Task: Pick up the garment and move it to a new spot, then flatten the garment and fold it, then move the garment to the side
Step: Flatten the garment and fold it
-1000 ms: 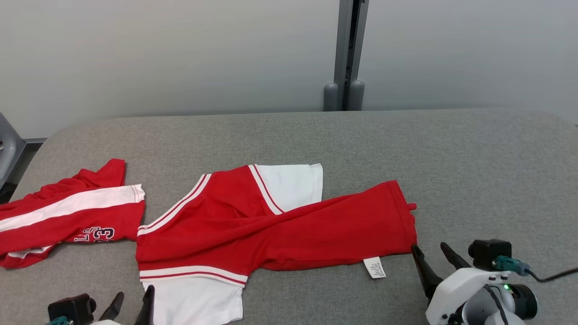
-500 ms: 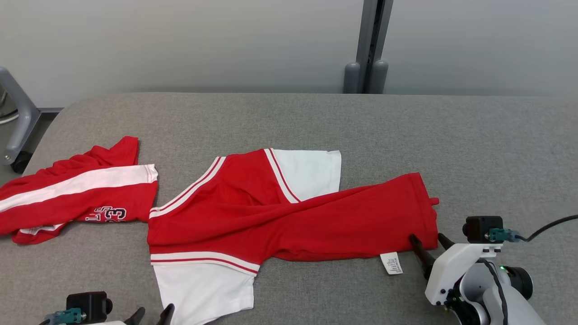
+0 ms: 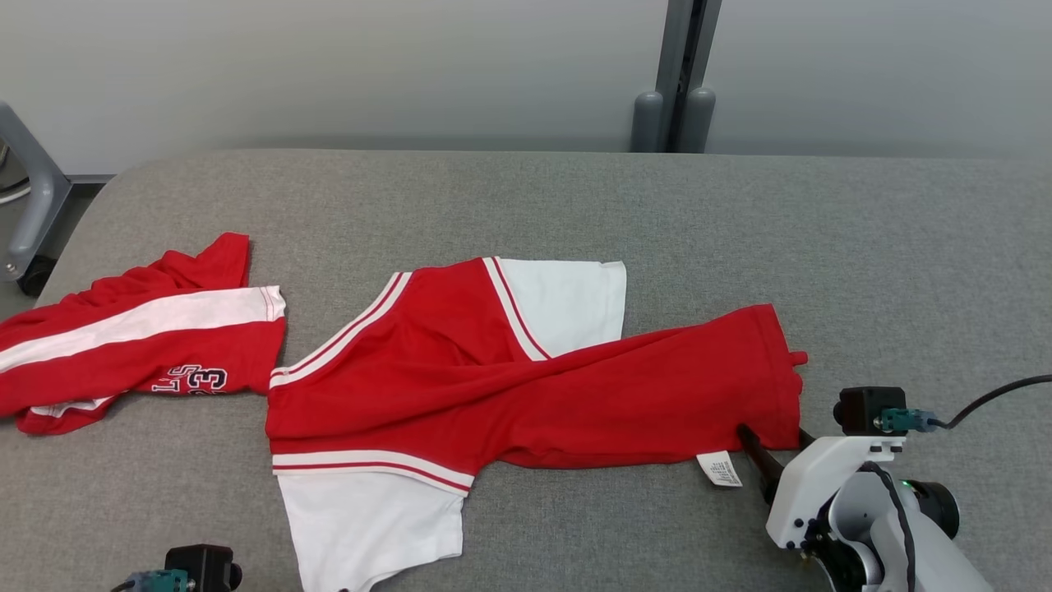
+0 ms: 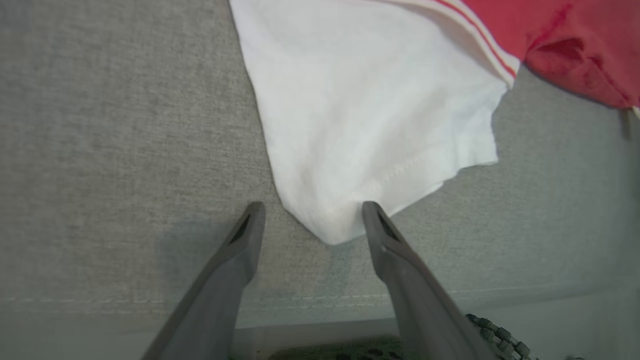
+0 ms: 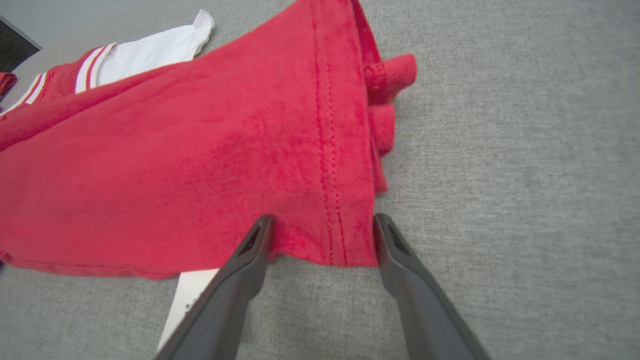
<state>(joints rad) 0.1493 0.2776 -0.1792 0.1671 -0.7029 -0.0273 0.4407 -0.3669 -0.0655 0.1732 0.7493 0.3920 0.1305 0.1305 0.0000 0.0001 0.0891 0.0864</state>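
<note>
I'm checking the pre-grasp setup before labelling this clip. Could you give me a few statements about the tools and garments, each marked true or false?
1. The right tool stands open at the red hem corner of the garment. True.
2. The left tool is shut on the white sleeve. False: it is open, with a finger on each side of the sleeve's corner.
3. A second red garment, printed with 23, lies toward the robot's left. True.
4. The care label sticks out beside the left tool. False: it lies beside the right tool.
5. The garment hangs above the table. False: it lies on it.
</note>
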